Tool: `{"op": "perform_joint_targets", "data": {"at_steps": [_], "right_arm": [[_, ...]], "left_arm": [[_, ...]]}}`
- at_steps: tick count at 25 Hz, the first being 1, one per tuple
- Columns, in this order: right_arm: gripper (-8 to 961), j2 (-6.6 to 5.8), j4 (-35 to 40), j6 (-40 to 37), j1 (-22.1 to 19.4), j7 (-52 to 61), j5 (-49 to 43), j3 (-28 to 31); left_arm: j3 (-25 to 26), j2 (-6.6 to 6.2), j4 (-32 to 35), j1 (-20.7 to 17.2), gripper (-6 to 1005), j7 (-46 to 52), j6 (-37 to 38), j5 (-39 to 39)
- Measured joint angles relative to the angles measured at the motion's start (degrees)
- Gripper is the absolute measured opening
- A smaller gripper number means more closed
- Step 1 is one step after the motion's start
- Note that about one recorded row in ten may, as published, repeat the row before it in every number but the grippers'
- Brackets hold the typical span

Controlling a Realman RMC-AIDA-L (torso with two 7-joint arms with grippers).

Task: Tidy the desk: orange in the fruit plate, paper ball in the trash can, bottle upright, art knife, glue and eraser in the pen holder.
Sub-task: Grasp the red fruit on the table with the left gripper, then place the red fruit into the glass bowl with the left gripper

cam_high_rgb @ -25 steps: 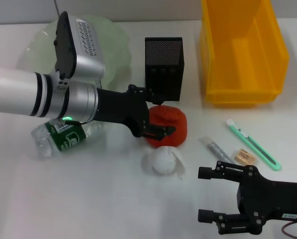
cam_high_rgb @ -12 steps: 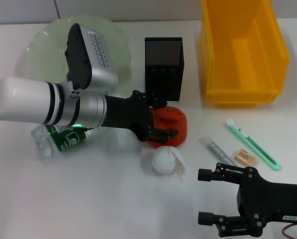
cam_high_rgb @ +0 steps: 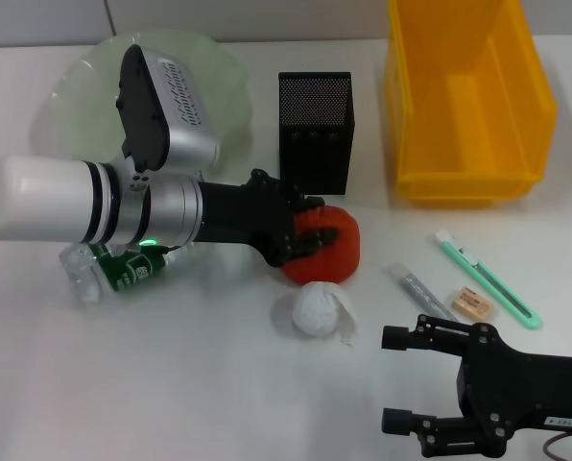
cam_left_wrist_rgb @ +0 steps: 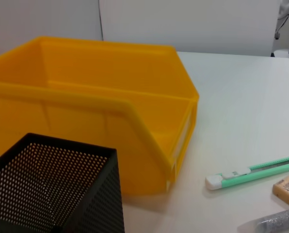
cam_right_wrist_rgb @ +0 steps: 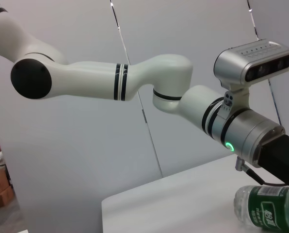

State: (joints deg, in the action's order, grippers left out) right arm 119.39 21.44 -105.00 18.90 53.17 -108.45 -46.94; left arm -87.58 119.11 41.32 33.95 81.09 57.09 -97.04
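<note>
- The left gripper (cam_high_rgb: pixel 308 233) reaches across the desk (cam_high_rgb: pixel 171 384) and clenches its black fingers on the orange (cam_high_rgb: pixel 326 245), which sits just in front of the pen holder (cam_high_rgb: pixel 316 130) and just behind the paper ball (cam_high_rgb: pixel 315 309).
- The fruit plate (cam_high_rgb: pixel 84 91) lies well to the left, partly under the arm; carrying the orange there means sweeping over the bottle (cam_high_rgb: pixel 113 272), which lies on its side beneath the wrist. A low path could knock or roll it.
- The grip looks to bite only the orange's near side, so a quick lift might let the round fruit slip out and roll toward the paper ball.
- The pen holder stands touching or nearly touching the fingers' far side; a lift that swings back could tip it.
- The right gripper (cam_high_rgb: pixel 401 378) rests at the near right edge, its 2 fingers spread and holding nothing, near the glue (cam_high_rgb: pixel 417 287), eraser (cam_high_rgb: pixel 472 303) and knife (cam_high_rgb: pixel 488 279).
- The trash can (cam_high_rgb: pixel 468 96), yellow, stands at the far right, well apart from the action.
</note>
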Motion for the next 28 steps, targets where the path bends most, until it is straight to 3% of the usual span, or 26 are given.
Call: {"op": "perform_joint_targets", "data": {"at_steps": [1, 4, 9, 15, 22, 28], "right_arm": [[824, 0.01, 0.0, 0.0, 0.01, 0.0, 0.0, -0.02], [824, 0.03, 0.0, -0.02, 0.06, 0.0, 0.0, 0.01], [824, 0.05, 0.0, -0.03, 0.09, 0.0, 0.0, 0.1], [823, 0.09, 0.0, -0.03, 0.09, 0.0, -0.01, 0.09], [823, 0.21, -0.55, 0.42, 0.5, -0.05, 0.17, 0.09], [823, 0.15, -2.61, 0.35, 0.84, -3.19, 2.1, 0.09]], "left_arm": [[-0.05, -0.02, 0.03, -0.05, 648, 0.06, 0.03, 0.01], [-0.21, -0.07, 0.04, -0.08, 423, 0.37, 0.19, 0.01], [0.07, -0.11, 1.05, -0.57, 233, 0.53, 1.07, 0.11], [1.62, -0.45, 8.77, -4.58, 193, 2.52, 5.38, 1.11], [10.84, -0.58, 21.29, -12.39, 146, 2.55, 11.84, 6.43], [17.89, -0.56, 21.65, -12.81, 123, 2.27, 6.0, 10.64]]}}
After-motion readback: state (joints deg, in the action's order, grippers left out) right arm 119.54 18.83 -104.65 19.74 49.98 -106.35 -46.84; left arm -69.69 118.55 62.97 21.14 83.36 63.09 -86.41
